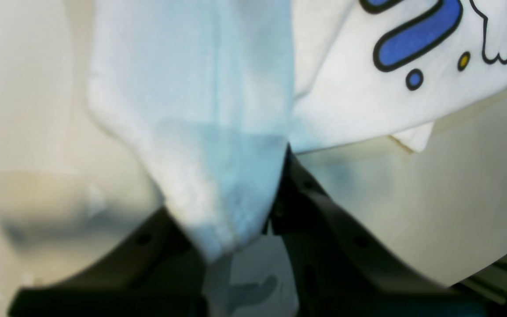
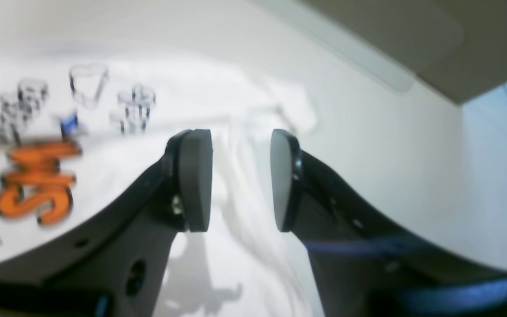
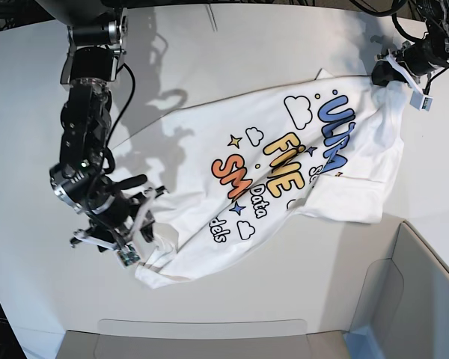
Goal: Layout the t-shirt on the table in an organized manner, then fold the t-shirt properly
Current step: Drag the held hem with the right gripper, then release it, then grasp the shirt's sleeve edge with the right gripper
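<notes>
Cloth bunched right at my left gripper [image 1: 236,229]: jaws pinched on a fold of the tee [image 3: 284,172], white fabric filling the gap between the fingers. Grip is on the shirt's far corner, by the table's [image 3: 209,67] curved far edge in the base view.

Count: one tee, one table, two arms, two grippers.

Tee lies print-up and diagonal across the table, wrinkled, not flat. Near end is rumpled by my right gripper [image 2: 240,176]; the far side is folded over itself below the blue letters.

Right gripper: jaws apart, both pads [image 2: 196,176] visible, nothing held. It hangs well above the rumpled edge of the tee, fabric showing in the gap between the pads. The pads do not touch cloth.

Right arm reaches down from the far edge, wrist bent toward the shirt's near corner. Left arm is mostly out of frame, only the wrist showing at the far corner.
</notes>
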